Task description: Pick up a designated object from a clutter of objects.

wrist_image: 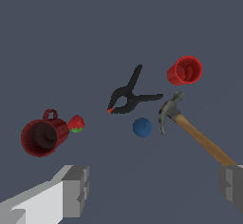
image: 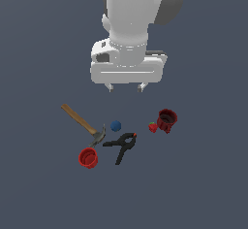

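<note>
The claw hammer [image: 82,123] lies flat with a light brown wooden handle and a dark grey head pointing toward the clutter's middle; it also shows in the wrist view [wrist_image: 192,130]. A black spring clamp [image: 122,145] [wrist_image: 129,97], a small blue ball [image: 116,125] [wrist_image: 142,127], a red cup [image: 88,157] [wrist_image: 185,70], a dark red mug [image: 167,120] [wrist_image: 43,136] and a tiny strawberry [image: 153,126] [wrist_image: 76,123] lie around it. My gripper [image: 126,87] [wrist_image: 154,190] hangs open and empty, high above the items and apart from the hammer.
The floor [image: 203,184] is a plain dark grey surface all around the cluster. The arm's white body [image: 138,14] fills the upper middle of the exterior view.
</note>
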{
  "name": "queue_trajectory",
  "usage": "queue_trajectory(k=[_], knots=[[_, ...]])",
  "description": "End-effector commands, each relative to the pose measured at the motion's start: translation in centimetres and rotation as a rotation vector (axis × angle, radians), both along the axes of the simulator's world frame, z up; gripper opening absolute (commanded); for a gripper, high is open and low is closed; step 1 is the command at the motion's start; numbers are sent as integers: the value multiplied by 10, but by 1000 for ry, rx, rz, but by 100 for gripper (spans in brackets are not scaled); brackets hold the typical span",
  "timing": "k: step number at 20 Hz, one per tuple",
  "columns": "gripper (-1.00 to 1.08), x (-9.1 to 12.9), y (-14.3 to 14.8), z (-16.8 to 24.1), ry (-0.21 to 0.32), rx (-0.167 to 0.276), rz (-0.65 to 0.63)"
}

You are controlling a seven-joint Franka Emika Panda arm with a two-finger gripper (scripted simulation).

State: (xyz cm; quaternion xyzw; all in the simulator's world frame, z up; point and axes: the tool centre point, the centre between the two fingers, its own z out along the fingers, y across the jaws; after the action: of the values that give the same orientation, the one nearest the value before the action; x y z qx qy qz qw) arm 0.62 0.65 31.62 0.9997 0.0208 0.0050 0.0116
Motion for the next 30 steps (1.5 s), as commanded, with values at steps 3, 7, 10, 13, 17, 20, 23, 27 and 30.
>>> queue_trajectory(k=[3, 7, 10, 13, 17, 20, 23, 27, 30], knots=[[100, 1, 2, 1, -3, -1, 3], [100, 7, 16, 6, -25, -8, 22], [100, 9, 23, 9, -35, -11, 27], [100, 9, 23, 10, -35, -11, 26], [100, 9, 19, 6, -32, -10, 34], [100, 10, 14, 0, -31, -8, 50], [100, 12, 7, -8, -28, -6, 71], [100, 13, -7, -23, -24, -1, 110], [100, 14, -20, -38, -21, 3, 146]])
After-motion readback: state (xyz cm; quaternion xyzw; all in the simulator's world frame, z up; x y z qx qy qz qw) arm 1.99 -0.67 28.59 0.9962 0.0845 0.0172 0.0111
